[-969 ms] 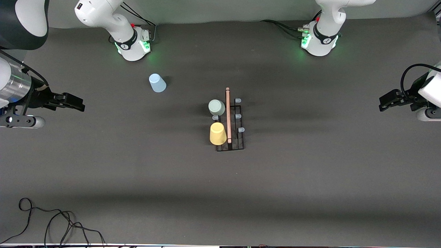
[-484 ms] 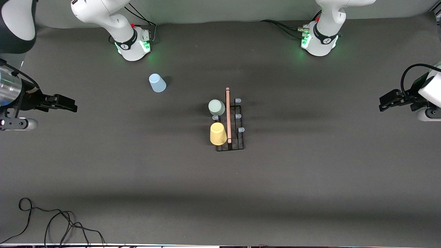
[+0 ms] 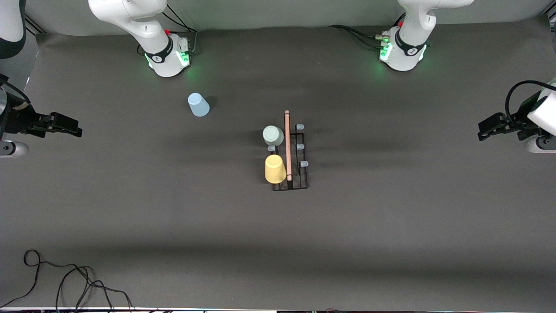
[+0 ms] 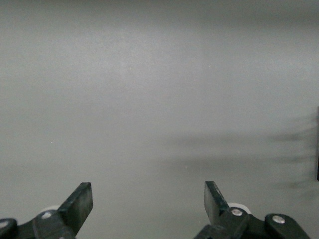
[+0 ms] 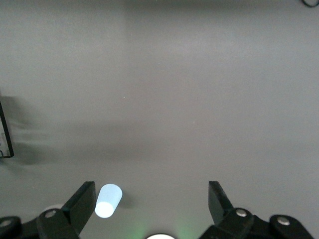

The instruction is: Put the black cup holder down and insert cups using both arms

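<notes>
The black cup holder (image 3: 290,184) stands mid-table, its wooden handle (image 3: 287,139) running along the top. A pale green cup (image 3: 273,135) and a yellow cup (image 3: 275,168) sit on its prongs on the side toward the right arm. A light blue cup (image 3: 198,105) rests alone on the table near the right arm's base; the right wrist view shows this light blue cup (image 5: 108,200) too. My right gripper (image 3: 74,129) (image 5: 151,195) hangs open and empty at the right arm's end of the table. My left gripper (image 3: 482,132) (image 4: 148,193) waits open and empty at the other end.
The two green-lit arm bases (image 3: 167,56) (image 3: 402,52) stand along the table's back edge. Loose black cables (image 3: 65,278) lie at the front corner on the right arm's end. Three prong caps (image 3: 300,147) on the holder's other side carry nothing.
My right gripper has drawn back toward the right arm's end of the table, away from the light blue cup. The left arm, the cups and the holder have not moved.
</notes>
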`<control>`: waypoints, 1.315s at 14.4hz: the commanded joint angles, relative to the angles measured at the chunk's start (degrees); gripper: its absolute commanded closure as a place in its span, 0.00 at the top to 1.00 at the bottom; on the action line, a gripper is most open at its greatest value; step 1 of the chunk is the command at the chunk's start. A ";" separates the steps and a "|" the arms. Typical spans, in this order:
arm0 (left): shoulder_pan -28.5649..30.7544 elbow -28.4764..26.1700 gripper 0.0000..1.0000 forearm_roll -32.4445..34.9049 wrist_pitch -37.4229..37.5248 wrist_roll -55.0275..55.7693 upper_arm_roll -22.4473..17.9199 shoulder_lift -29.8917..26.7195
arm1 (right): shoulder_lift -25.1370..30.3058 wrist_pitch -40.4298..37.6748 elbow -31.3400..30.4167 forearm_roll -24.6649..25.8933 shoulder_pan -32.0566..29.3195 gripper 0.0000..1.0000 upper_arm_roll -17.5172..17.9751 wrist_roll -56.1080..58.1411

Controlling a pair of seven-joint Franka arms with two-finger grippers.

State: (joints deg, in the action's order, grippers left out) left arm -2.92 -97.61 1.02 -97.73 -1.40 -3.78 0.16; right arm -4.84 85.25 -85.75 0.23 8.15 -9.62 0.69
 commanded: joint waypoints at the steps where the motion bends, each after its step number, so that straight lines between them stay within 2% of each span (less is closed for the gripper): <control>1: -0.16 -0.13 1.00 0.21 -0.27 -0.80 -0.18 -0.51 | 6.23 6.92 -9.32 1.35 -1.29 1.00 1.35 1.42; 3: -0.16 -0.04 1.00 0.21 -0.35 -0.80 -0.18 -0.51 | 6.60 8.44 -10.32 1.44 -1.38 1.00 1.71 1.42; 8: -0.16 -0.04 1.00 0.13 -0.27 -0.80 -0.18 -0.51 | 3.17 8.00 -4.08 1.44 -3.23 1.00 3.29 1.16; 19: -0.07 -0.13 1.00 0.13 -0.35 -0.80 -0.18 -0.42 | 3.09 5.54 -4.43 1.35 -2.44 1.00 3.20 1.33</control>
State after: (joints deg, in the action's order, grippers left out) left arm -2.91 -97.61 1.01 -97.73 -1.40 -3.78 0.16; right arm -1.20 91.92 -91.54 0.53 6.16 -6.92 0.95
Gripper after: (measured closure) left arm 0.000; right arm 0.000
